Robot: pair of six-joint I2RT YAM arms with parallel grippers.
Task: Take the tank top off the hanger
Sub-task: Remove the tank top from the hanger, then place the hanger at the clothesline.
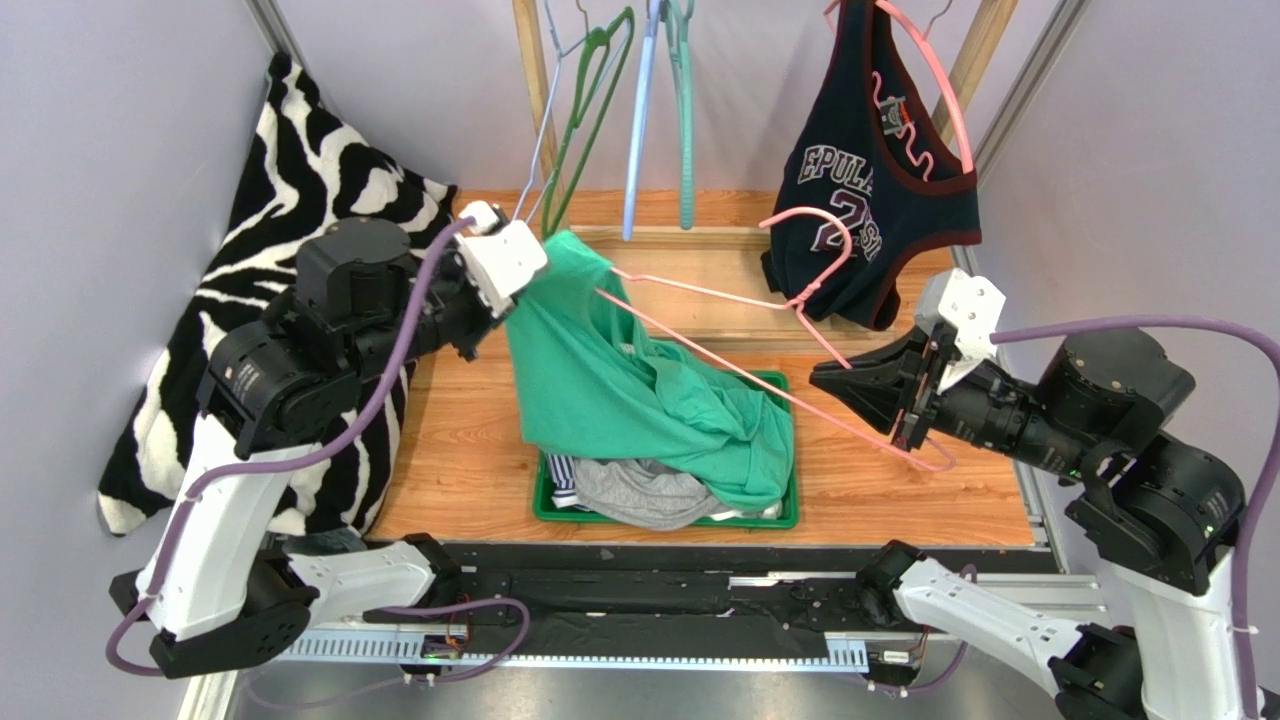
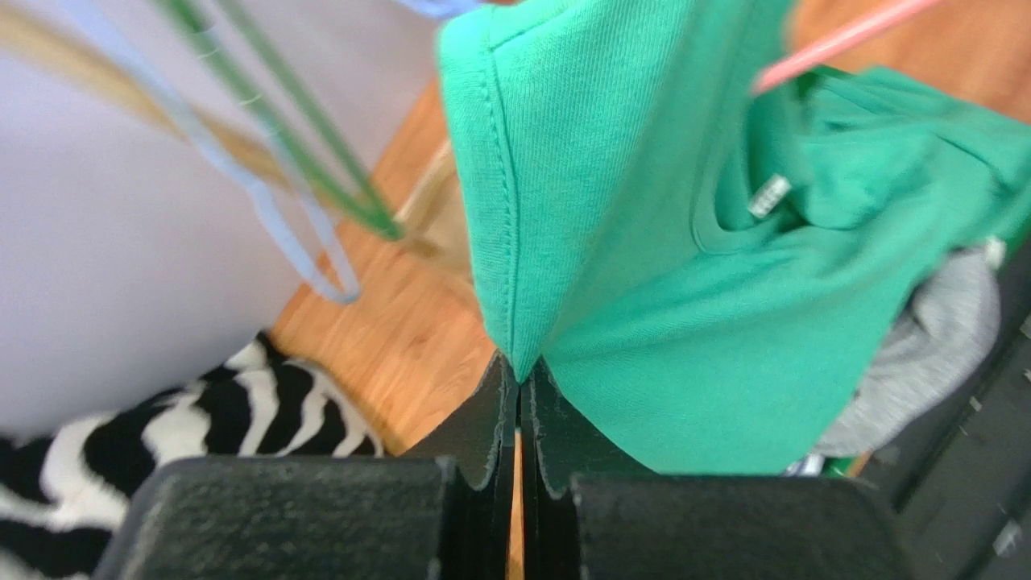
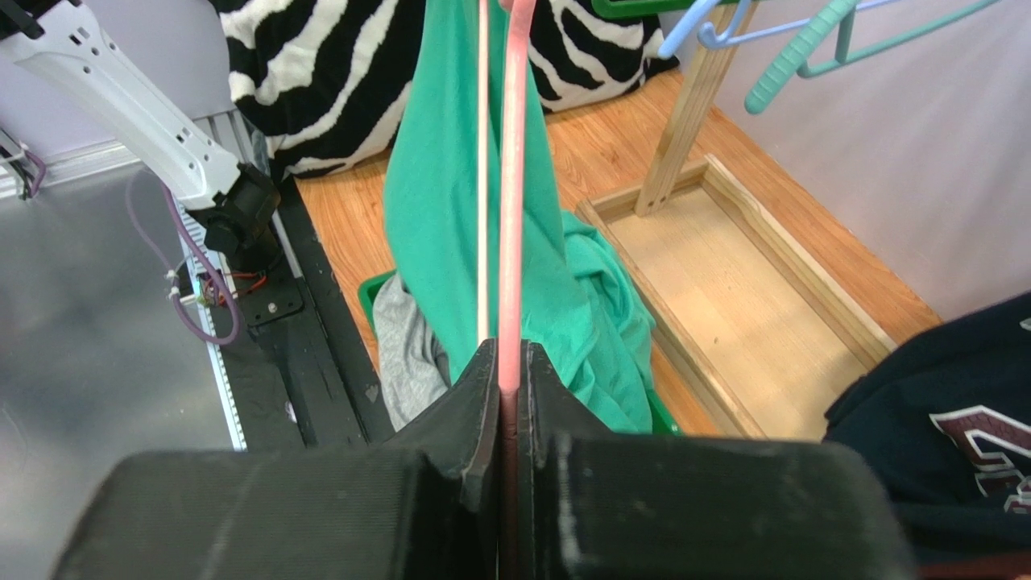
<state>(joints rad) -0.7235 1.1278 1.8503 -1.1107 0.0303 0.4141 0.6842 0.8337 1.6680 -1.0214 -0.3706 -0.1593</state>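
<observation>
The green tank top (image 1: 631,390) hangs on a pink wire hanger (image 1: 706,293) and drapes down into the tray. My left gripper (image 1: 519,305) is at its upper left corner. In the left wrist view the gripper (image 2: 520,377) is shut on a folded seam edge of the tank top (image 2: 678,242). My right gripper (image 1: 821,378) is on the right, shut on the hanger's lower end. In the right wrist view the pink hanger (image 3: 513,181) runs straight out from between the closed fingers of the gripper (image 3: 511,363), with the tank top (image 3: 442,181) beyond it.
A green tray (image 1: 549,503) under the tank top holds a grey garment (image 1: 646,495). A zebra-print cloth (image 1: 323,165) lies at the left. A dark jersey (image 1: 879,180) hangs on another pink hanger at the back right. Green and blue hangers (image 1: 601,90) hang over a wooden rack base (image 3: 726,278).
</observation>
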